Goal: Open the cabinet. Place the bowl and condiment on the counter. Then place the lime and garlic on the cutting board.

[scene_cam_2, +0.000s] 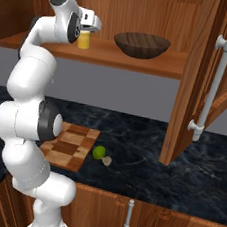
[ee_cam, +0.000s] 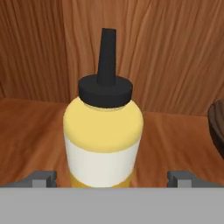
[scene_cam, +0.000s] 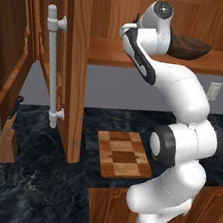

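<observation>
The cabinet stands open, its door (scene_cam: 72, 67) (scene_cam_2: 195, 80) swung out toward me. On its shelf sit the dark brown bowl (scene_cam_2: 141, 44) (scene_cam: 191, 47) and, to its left, the yellow condiment bottle (scene_cam_2: 84, 40) (ee_cam: 103, 135) with a dark pointed cap. My gripper (scene_cam_2: 91, 24) (ee_cam: 112, 180) is open at the bottle, one fingertip (ee_cam: 43, 179) on each side and apart from it. Below, the checkered cutting board (scene_cam: 124, 156) (scene_cam_2: 69, 145) lies on the black counter (scene_cam_2: 140, 154). The green lime (scene_cam_2: 99, 152) and the beige garlic (scene_cam_2: 107, 160) rest on the counter just right of the board.
Long grey bar handles (scene_cam: 54, 69) (scene_cam_2: 215, 82) stick out from the open doors on both sides of the arm. A second door (scene_cam: 9, 68) hangs open at far left. A wall outlet (scene_cam: 214, 91) is under the shelf. Low cabinet fronts (scene_cam_2: 129, 214) run below the counter edge.
</observation>
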Controlling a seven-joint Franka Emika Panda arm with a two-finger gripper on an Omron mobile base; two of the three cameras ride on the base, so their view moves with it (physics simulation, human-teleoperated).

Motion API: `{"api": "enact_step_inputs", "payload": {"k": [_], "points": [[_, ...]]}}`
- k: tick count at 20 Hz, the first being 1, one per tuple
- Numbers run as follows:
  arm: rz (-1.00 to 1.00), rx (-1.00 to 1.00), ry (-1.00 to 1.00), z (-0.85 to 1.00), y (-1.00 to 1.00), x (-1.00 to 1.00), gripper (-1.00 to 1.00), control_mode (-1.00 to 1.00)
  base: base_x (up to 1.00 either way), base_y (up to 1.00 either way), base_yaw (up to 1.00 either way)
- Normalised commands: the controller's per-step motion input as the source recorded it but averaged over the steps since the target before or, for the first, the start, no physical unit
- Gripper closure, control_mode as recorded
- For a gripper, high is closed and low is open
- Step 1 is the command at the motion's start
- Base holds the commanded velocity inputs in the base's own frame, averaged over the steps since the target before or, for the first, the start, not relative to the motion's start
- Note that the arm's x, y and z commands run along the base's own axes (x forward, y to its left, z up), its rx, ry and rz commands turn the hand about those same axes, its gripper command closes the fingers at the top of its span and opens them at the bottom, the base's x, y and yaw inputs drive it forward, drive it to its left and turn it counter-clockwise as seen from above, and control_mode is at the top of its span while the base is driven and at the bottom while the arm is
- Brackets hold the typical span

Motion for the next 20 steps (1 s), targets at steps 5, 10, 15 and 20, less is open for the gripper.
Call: {"api": "enact_step_inputs", "payload": {"k": [5, 10, 15, 20], "points": [[0.01, 0.00, 0.00, -0.07, 0.09, 0.27, -1.00, -1.00, 0.00, 0.00, 0.00], [0.00, 0.00, 0.00, -0.07, 0.04, 0.24, -1.00, -1.00, 0.00, 0.00, 0.00], [0.00, 0.00, 0.00, -0.01, 0.01, 0.13, 1.00, -1.00, 0.00, 0.00, 0.00], [0.00, 0.00, 0.00, 0.00, 0.00, -0.06, 1.00, -1.00, 0.00, 0.00, 0.00]]}}
